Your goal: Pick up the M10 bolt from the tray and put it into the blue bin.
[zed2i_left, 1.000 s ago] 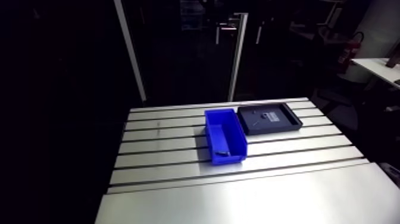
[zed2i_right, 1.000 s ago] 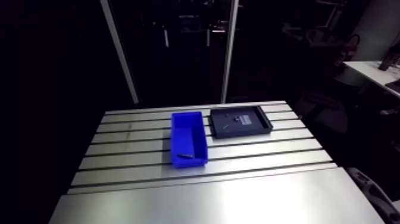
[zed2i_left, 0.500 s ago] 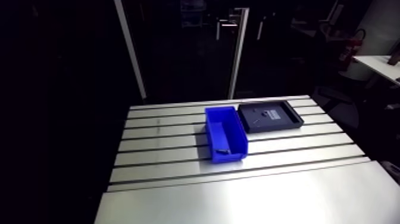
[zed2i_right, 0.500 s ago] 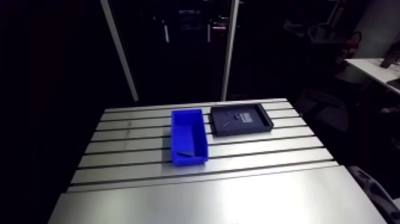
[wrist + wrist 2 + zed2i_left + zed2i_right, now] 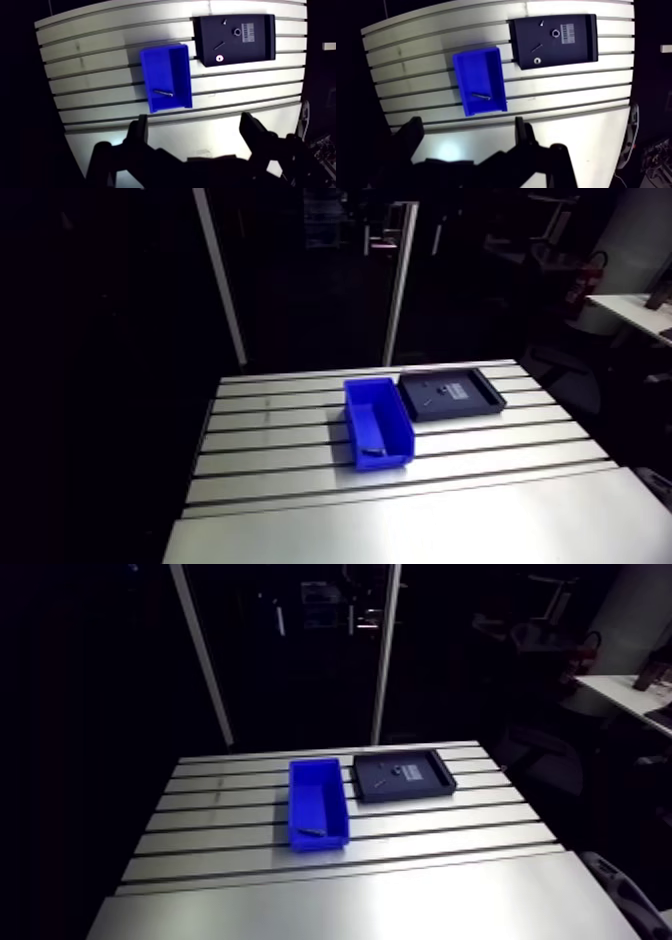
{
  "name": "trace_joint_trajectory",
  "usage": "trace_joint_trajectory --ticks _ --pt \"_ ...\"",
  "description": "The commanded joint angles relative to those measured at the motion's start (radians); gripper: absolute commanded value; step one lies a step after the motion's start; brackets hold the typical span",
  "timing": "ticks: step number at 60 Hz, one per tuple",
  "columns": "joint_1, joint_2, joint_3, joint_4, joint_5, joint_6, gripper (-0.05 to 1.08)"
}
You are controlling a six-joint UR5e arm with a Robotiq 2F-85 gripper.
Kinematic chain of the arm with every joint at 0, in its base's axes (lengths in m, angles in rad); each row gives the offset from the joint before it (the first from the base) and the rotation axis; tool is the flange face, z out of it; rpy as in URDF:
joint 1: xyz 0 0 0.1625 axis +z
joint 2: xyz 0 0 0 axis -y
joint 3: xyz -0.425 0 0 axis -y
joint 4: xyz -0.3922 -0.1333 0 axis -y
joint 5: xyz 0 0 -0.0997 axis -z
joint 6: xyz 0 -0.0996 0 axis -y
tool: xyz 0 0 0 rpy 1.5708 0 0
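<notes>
We hold our gripper (image 5: 195,122) high above the table (image 5: 100,65), its fingers spread wide with nothing between them. That height gives us a full look at the work below. The bolt (image 5: 163,92) lies on its side on the floor of the blue bin (image 5: 172,67), toward the end nearer the gripper, so we judge the drop done. The bin sits just beside the black tray (image 5: 235,52), likely to keep the carry short. On the tray lie a thin screw (image 5: 218,45), a ring (image 5: 237,32) and a washer (image 5: 219,58).
</notes>
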Motion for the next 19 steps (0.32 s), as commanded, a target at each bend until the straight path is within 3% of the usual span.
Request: trace_joint_trajectory --ticks 1,19 --pt "0.0 -0.01 0.005 0.0 -0.001 0.0 0.0" --pt "0.001 -0.021 0.008 0.001 -0.002 -0.001 0.0"
